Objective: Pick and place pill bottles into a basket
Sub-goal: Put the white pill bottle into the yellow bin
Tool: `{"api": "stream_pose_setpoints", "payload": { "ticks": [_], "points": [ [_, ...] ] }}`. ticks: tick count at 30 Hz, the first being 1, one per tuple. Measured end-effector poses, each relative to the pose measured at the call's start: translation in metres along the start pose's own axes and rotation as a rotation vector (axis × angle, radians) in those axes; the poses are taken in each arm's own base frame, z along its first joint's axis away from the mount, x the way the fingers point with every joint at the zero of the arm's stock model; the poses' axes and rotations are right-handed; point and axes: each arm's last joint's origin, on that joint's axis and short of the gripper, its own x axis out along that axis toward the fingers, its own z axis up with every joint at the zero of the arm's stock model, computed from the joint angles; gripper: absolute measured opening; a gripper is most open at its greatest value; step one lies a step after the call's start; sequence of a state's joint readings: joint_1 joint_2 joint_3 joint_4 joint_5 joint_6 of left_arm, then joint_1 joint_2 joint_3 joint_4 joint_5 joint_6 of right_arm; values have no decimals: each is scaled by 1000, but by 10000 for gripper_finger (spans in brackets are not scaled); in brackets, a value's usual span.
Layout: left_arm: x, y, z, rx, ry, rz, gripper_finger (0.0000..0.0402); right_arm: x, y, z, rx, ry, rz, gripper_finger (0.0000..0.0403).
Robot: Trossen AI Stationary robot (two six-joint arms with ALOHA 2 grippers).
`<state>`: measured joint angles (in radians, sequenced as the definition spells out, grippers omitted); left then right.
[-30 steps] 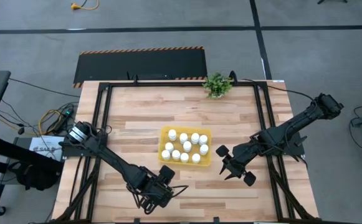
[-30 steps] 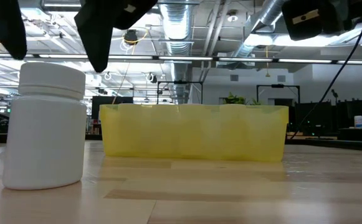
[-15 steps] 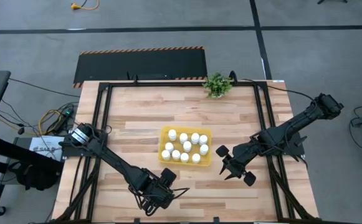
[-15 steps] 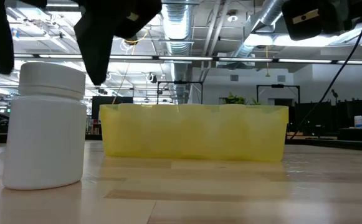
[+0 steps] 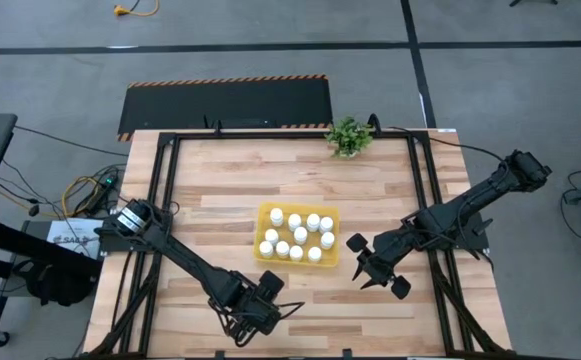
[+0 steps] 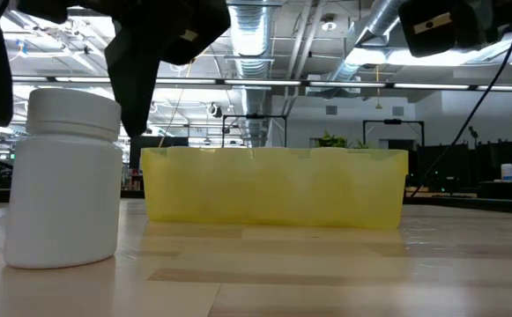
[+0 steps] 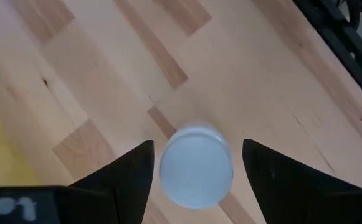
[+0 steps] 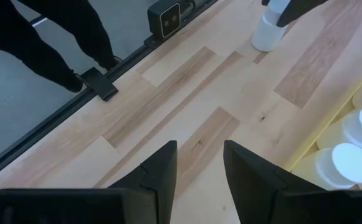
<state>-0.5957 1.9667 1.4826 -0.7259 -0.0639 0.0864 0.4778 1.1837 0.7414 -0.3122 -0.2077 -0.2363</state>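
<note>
One white pill bottle (image 6: 62, 176) stands upright on its base on the wooden table, near the front edge; it also shows in the left wrist view (image 7: 196, 165). My left gripper (image 7: 197, 144) is open above it, pointing down, with one finger on either side of the bottle's cap and a gap on both sides. In the high view my left gripper (image 5: 260, 306) hides this bottle. The yellow basket (image 5: 264, 215) sits at mid-table and holds several white bottles (image 5: 300, 235). My right gripper (image 5: 365, 268) is open and empty, right of the basket.
A small green potted plant (image 5: 348, 136) stands at the table's far edge. Black frame rails (image 5: 165, 180) run along the table's sides. The low view shows the basket's yellow wall (image 6: 273, 187) behind the loose bottle. Bare wood lies in front of the basket.
My left gripper has gone down, still open, so that its fingers now reach beside the standing bottle's cap. The bottle has not moved.
</note>
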Motion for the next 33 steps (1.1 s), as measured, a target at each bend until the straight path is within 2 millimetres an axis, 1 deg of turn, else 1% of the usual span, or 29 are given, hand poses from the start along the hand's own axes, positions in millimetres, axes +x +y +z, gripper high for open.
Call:
{"api": "stream_pose_setpoints", "payload": {
  "ticks": [5,15,18,24,26,30,33],
  "points": [
    [0,0,-2,1,26,14,233,0,0,0,0,0,0,124],
    [0,1,-2,-10,23,22,232,0,0,0,0,-2,-1,124],
    [0,1,-2,-11,23,20,220,0,0,0,0,-3,-1,124],
    [0,2,-2,-11,20,-14,162,0,0,0,1,-3,-1,124],
    [0,2,-2,-9,19,-15,148,0,0,0,1,-3,-1,124],
    [0,2,-2,-6,19,-15,148,0,0,0,1,-3,-1,124],
    [0,2,-2,-6,20,-5,164,0,0,0,1,-3,-1,124]
  ]
}}
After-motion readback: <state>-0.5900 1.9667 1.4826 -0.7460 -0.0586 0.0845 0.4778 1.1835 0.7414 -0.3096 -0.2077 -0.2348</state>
